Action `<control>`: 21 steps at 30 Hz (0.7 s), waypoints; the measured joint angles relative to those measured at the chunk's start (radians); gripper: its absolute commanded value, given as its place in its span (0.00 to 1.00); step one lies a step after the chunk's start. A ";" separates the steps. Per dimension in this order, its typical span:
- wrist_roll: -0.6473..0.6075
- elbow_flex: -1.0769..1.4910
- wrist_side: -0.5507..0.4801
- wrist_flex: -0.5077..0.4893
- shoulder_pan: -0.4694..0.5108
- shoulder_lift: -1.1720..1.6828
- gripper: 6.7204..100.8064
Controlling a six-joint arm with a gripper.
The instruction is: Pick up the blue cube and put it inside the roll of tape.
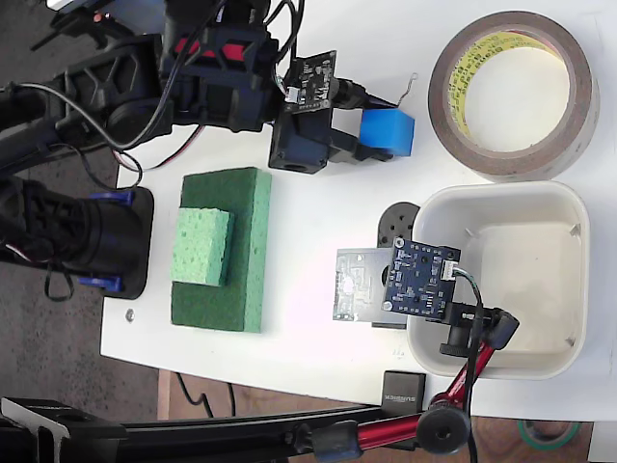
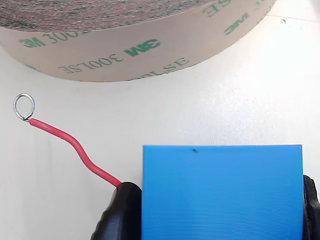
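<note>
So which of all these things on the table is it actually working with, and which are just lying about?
Part of the job:
- blue cube, held in the gripper
- roll of tape, nothing inside it yet

Just lying about:
- white tub
- green sponges, a pale one stacked on a darker one
- circuit board on a red stand
- red wire with a ring beside the gripper

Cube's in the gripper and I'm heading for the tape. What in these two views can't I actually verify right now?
- Blue cube: its lower part is cut off by the wrist view's bottom edge; whether it is off the table cannot be told.
- Gripper: in the fixed view the cube covers the fingertips; the wrist view shows only dark finger edges.
- Roll of tape: its hole is outside the wrist view.
</note>
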 measured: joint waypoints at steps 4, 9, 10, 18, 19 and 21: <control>0.000 0.000 0.015 0.008 -0.006 0.003 0.45; -0.003 -0.011 0.032 0.043 -0.023 0.031 0.44; -0.006 -0.025 0.041 0.058 -0.026 0.035 0.44; -0.120 -0.253 -0.003 0.144 -0.006 0.014 0.44; -0.138 -0.282 -0.025 0.140 0.005 -0.002 0.44; -0.170 -0.350 -0.066 0.124 0.034 -0.043 0.44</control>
